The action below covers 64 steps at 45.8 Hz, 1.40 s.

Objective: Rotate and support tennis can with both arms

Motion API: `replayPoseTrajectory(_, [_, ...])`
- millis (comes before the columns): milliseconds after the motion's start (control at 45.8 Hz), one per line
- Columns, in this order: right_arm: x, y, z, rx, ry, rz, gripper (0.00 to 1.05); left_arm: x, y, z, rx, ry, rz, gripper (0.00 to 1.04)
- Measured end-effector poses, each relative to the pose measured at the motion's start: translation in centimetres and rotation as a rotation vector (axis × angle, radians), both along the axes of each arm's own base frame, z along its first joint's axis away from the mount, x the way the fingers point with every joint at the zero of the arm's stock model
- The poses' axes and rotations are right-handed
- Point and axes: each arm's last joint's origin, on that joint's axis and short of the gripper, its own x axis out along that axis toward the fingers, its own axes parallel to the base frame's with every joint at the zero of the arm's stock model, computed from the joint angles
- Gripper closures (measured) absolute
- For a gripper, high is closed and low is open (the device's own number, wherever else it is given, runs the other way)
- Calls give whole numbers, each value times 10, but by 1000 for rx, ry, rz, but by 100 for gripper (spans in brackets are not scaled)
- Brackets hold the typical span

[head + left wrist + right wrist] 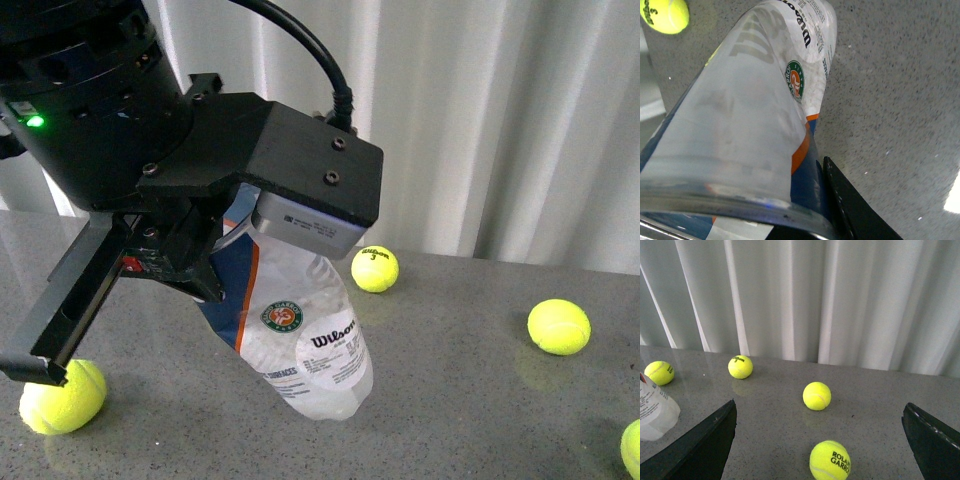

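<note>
The tennis can (pixel 305 335) is a clear tube with a blue, white and orange Wilson label. It hangs tilted in the front view, its closed end low to the right and just over the grey table (pixel 470 400). My left gripper (pixel 212 258) is shut on the can's upper part under the bulky black arm. In the left wrist view the can (pixel 750 100) fills the space beside one black finger (pixel 850 210); the other finger is hidden. My right gripper (pixel 817 436) is open and empty, low over the table. The can's end (pixel 655 412) shows at its far left.
Yellow tennis balls lie on the table: one behind the can (pixel 375 268), one at the right (pixel 558 326), one at the front left (pixel 62 396), one at the right edge (pixel 632 447). A ball (pixel 830 460) lies between the right gripper's fingers. White curtains hang behind.
</note>
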Motion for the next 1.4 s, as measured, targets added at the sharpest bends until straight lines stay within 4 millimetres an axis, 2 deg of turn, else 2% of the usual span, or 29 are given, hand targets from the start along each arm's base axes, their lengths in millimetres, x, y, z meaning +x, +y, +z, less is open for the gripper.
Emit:
replayPoseTrajectory(197, [0,0,0,0,0,0,7,1,-26,-5,186,27,-212,101])
replayPoseTrajectory(524, [0,0,0,0,0,0,7,19,-58,-16,310,-52,-363,101])
replayPoseTrajectory(699, [0,0,0,0,0,0,7,30,-57,-29,381,-67,-380,101])
replayPoseTrajectory(917, [0,0,0,0,0,0,7,37,-53,-32,378,-58,-374,101])
replayPoseTrajectory(1267, [0,0,0,0,0,0,7,35,-57,-33,346,-57,-396,101])
replayPoseTrajectory(1398, [0,0,0,0,0,0,7,32,-57,-42,352,-45,-404,101])
